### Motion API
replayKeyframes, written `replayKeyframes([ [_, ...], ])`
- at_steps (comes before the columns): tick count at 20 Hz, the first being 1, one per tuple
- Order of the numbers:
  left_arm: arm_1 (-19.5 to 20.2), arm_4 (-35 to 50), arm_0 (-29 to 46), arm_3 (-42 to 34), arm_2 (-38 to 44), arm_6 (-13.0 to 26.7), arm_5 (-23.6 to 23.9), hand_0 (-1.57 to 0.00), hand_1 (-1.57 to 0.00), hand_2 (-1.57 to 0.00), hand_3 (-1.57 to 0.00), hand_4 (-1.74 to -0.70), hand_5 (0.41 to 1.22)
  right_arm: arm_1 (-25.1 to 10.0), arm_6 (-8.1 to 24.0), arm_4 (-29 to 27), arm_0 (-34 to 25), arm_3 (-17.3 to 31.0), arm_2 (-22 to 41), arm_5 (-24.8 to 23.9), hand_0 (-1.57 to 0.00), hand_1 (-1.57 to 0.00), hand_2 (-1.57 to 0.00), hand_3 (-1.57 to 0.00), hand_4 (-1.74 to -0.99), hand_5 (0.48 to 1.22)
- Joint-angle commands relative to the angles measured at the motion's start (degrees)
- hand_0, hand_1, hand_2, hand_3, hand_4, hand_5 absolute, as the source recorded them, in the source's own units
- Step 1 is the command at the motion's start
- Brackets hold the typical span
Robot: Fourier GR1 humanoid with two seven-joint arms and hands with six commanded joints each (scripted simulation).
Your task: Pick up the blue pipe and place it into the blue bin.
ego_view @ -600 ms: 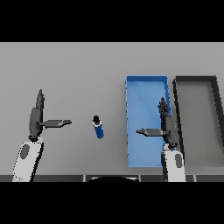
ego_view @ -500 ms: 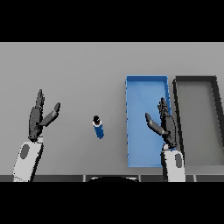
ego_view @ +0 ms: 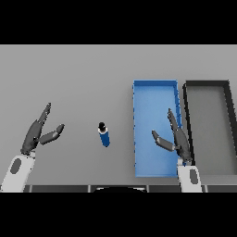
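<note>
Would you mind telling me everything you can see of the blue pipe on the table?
The blue pipe is a short, stubby cylinder with a blue body and a dark cap or opening at its far end. It looks smooth, perhaps plastic. It sits alone on the grey table, slightly tilted in view, left of the blue bin and apart from it. Nothing touches it: the left hand and the right hand are both clear of it.

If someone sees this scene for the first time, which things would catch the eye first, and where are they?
The bright blue bin right of centre stands out most, with a dark bin beside it on its right. The small blue pipe stands alone on the grey table, left of the blue bin. The right hand hovers over the blue bin; the left hand shows far left.
</note>
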Motion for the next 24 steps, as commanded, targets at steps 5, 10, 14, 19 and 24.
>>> replayKeyframes([
  [5, 0.7, 1.6, 0.1, -1.4, -2.0, -1.4, -5.4, 0.00, 0.00, 0.00, 0.00, -1.02, 0.587, -0.5, 1.1, 0.3, -0.2, -1.5, 0.3, 0.0, 0.00, 0.00, 0.00, 0.00, -1.216, 0.587],
  [10, 2.8, 0.9, 0.2, -5.5, -6.5, 2.2, -11.0, 0.00, 0.00, 0.00, 0.00, -1.04, 0.532, -0.4, -1.8, 0.8, -0.1, -1.1, 0.7, 0.2, 0.00, 0.00, 0.00, 0.00, -1.225, 0.603],
  [14, 1.9, 0.6, 0.0, -8.4, -10.2, 5.2, -13.4, 0.00, 0.00, 0.00, 0.00, -1.09, 0.480, -0.9, -2.3, 0.2, 0.6, -1.4, 0.3, 0.7, 0.00, 0.00, 0.00, 0.00, -1.244, 0.607],
  [19, -2.6, -2.9, -0.8, -7.9, -15.0, 5.7, -13.8, 0.00, 0.00, 0.00, 0.00, -1.11, 0.447, -0.7, -2.0, 0.4, 0.6, -1.6, 0.6, 0.8, 0.00, 0.00, 0.00, 0.00, -1.263, 0.617],
  [24, -8.3, -5.5, -4.3, -3.2, -17.6, 6.3, -13.4, 0.00, 0.00, 0.00, 0.00, -1.12, 0.446, -0.8, -1.0, -0.4, 0.7, -2.3, -0.2, 0.6, 0.00, 0.00, 0.00, 0.00, -1.275, 0.615],
])
